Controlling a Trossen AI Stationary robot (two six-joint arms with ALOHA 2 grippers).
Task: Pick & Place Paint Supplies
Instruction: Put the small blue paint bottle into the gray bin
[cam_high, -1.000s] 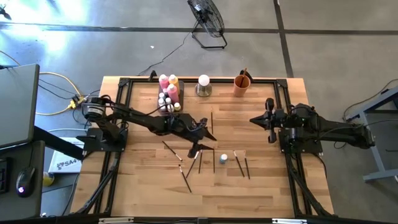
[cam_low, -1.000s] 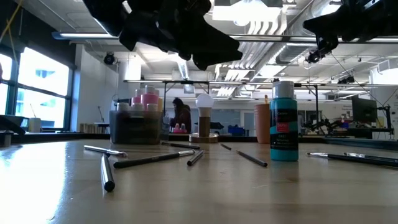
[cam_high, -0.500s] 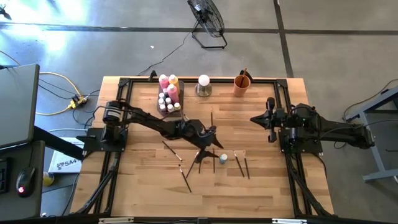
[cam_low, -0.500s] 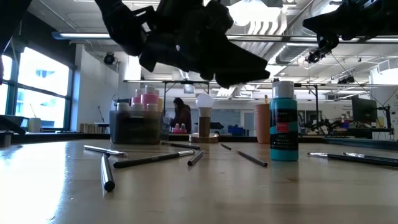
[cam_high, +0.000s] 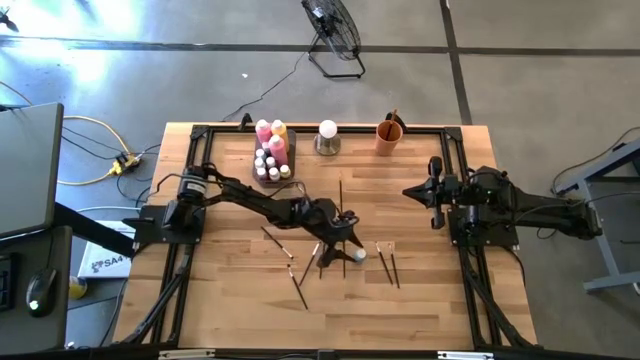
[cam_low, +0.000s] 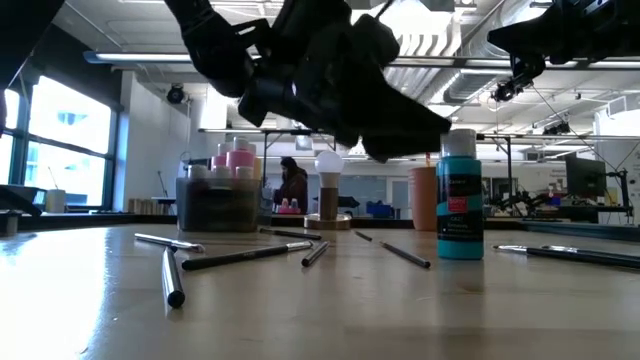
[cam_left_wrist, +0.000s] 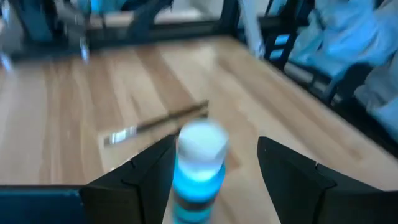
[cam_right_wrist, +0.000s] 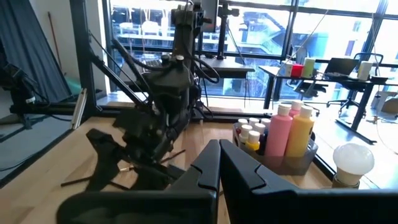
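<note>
Two pincers, one teal bottle to grasp.
From above, we see the left pincer (cam_high: 350, 243) spread at the teal bottle (cam_high: 358, 256) mid-table; its wrist view shows both fingers (cam_left_wrist: 144, 174) flanking it, so we should descend centred, then squeeze. Right pincer (cam_high: 428, 192) waits closed.

Pale grained wood table (cam_high: 230, 290), glossy teal plastic bottle (cam_low: 459, 195), matt black fingers (cam_left_wrist: 149, 171)
</note>
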